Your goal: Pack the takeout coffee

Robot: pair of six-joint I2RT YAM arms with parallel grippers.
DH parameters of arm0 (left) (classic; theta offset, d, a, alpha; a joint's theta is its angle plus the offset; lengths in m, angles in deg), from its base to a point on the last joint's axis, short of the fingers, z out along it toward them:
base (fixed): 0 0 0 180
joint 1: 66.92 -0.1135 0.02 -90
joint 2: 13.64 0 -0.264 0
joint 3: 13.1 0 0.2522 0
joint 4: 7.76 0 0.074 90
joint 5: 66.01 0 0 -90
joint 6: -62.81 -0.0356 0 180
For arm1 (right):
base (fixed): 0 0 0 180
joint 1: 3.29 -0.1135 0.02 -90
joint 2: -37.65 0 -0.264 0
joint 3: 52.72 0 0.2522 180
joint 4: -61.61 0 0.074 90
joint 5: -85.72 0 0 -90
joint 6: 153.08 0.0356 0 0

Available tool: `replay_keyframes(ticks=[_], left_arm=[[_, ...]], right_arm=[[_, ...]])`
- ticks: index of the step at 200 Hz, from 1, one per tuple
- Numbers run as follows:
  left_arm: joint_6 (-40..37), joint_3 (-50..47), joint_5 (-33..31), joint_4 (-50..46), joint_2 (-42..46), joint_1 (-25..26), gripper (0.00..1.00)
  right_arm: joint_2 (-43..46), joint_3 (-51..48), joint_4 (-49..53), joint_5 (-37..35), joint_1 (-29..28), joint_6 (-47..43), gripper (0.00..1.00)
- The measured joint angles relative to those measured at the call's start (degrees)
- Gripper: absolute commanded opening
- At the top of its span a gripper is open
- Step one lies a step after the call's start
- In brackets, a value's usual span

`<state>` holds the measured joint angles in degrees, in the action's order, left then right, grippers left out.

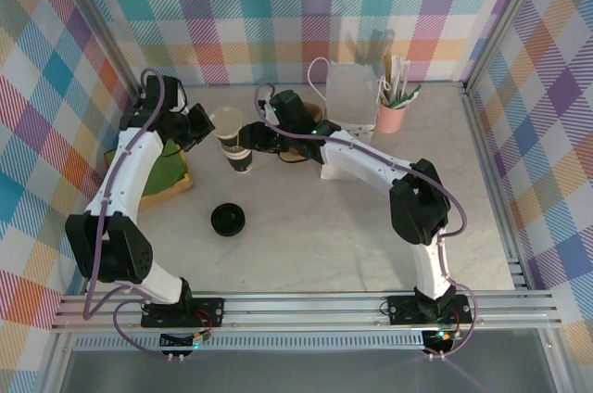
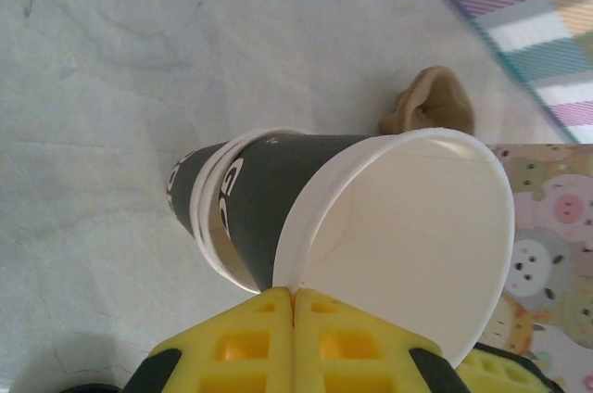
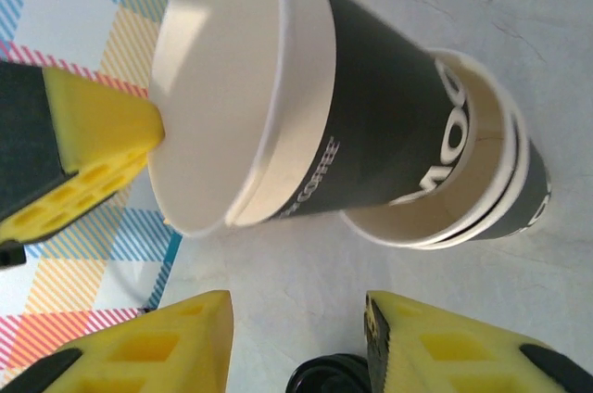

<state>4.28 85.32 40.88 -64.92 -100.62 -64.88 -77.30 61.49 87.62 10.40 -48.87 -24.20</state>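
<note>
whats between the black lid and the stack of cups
Nothing: bare table between the black lid and the stack of cups, in the top view.

Upper cup [image 3: 371, 106], small print: "COFFEE" in white capitals on the dark side, just below the white rim, running around the cup.
Upper cup, print beside it: a shorter white line follows toward the rim, too small to read.
Upper cup, large print: big white letters that look like "MOC", though the last one may be an O; the rest is hidden inside the cup it is nested in.
Lowest cup [image 3: 533, 194]: part of a white letter at the base, not readable.
Left wrist view, upper cup [image 2: 278, 198]: curved white strokes by the nested rims, a "G" readable.
</note>
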Motion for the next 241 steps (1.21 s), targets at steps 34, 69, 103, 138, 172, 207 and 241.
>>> replay_keyframes(ticks=[34,69,103,138,172,207,241], left_arm=[[0.0,0.6,0.0,-0.2,4.2,0.1,0.0],[0.0,0.6,0.0,-1.7,7.3,0.9,0.0],[0.0,0.6,-0.7,-2.9,10.0,4.2,0.0],[0.0,-0.1,-3.2,-3.5,12.5,10.5,0.0],[0.6,-3.1,-6.1,-3.4,14.3,17.7,0.0],[1.8,-6.6,-9.2,-3.0,14.1,24.0,0.0],[3.1,-9.0,-11.6,-1.6,12.3,29.4,0.0]], right_arm=[[4.7,1.2,5.3,-2.1,-1.2,-3.3,0.46],[12.6,0.4,9.5,-4.3,-1.4,-6.3,0.5],[21.7,-2.2,13.9,-6.8,-1.4,-9.8,0.59],[29.9,-6.9,19.3,-9.9,-1.4,-13.7,0.69],[38.9,-14.7,23.6,-12.9,-1.4,-16.3,0.82],[46.9,-18.9,26.3,-15.9,-1.2,-18.8,0.92],[48.4,-19.0,27.7,-16.6,-0.5,-20.3,0.99]])
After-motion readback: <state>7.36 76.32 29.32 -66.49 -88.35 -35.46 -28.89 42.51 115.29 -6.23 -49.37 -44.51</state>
